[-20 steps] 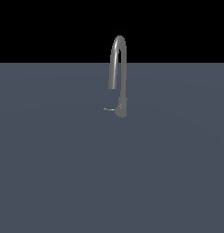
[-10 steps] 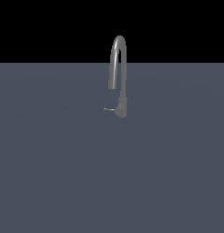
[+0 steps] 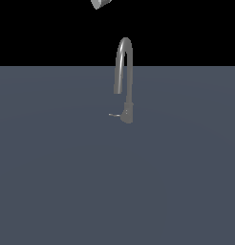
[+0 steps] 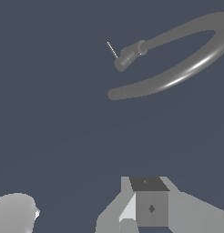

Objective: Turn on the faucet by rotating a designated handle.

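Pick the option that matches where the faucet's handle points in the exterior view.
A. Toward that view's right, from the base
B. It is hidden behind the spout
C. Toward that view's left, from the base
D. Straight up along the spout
C. In the exterior view the handle is a thin rod jutting from the thick base of the faucet toward that view's left, in plain sight below the spout's open end.

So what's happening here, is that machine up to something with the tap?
A simulated robot arm is meant to turn on the slim grey metal faucet by rotating its thin grey rod-like handle, which juts toward the exterior view's left from the base. Nothing touches the tap. Only a pale bit of the arm shows at the exterior view's upper edge, well above the spout. The gripper is partly visible in the wrist view, its state unclear.
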### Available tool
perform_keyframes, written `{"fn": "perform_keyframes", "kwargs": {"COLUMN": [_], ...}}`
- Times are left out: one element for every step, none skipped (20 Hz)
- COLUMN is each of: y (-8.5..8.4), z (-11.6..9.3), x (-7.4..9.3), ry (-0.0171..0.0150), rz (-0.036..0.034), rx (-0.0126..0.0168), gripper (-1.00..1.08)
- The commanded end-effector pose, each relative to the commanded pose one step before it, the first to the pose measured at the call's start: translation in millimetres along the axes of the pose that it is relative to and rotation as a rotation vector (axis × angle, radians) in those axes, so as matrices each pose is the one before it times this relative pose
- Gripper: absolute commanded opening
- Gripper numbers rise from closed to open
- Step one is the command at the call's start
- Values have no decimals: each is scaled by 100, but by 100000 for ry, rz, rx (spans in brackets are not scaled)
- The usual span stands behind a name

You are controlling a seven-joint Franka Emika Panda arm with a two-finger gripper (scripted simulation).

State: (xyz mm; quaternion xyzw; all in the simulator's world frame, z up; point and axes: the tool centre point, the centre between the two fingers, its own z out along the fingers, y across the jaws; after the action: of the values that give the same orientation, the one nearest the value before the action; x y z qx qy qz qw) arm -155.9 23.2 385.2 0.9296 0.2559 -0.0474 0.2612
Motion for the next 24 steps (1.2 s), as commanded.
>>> {"fn": "perform_keyframes", "kwargs": {"y": [-270, -97, -95, -93, -91, -90, -88, -86, -84, -83, -81, -79, -78, -76, -74, -73, -71, -70, -68, -67, -66, -65, -64, -63], "z": [816, 314, 307, 301, 295, 289, 283, 278, 273, 268, 264, 259, 255, 252, 248, 244, 242, 239, 236, 233, 232, 230, 228, 226], "x": [1238, 457, 448, 439, 429, 421, 413, 405, 397, 390, 383, 376, 370, 364, 358, 353, 348, 343, 338, 335, 330, 327, 323, 321], "ry": [-492, -223, -216, -210, -204, -198, -192, -187, -182, -177, -173, -170, -166, -163, -160, -158, -157, -156, -155, -154, -153, -153, -153, -153], "rz": [-6374, -2333, -2283, -2234, -2185, -2140, -2096, -2053, -2013, -1974, -1936, -1901, -1867, -1835, -1805, -1776, -1747, -1721, -1697, -1676, -1655, -1638, -1620, -1605], "rx": [-6107, -2278, -2229, -2183, -2136, -2094, -2052, -2012, -1975, -1939, -1905, -1873, -1844, -1815, -1788, -1764, -1740, -1719, -1699, -1682, -1665, -1651, -1637, -1626], "gripper": [-100, -100, -100, -100, -100, -100, -100, -100, -100, -100, -100, -100, -100, -100, -100, -100, -100, -100, -100, -100, -100, -100, -100, -100]}}
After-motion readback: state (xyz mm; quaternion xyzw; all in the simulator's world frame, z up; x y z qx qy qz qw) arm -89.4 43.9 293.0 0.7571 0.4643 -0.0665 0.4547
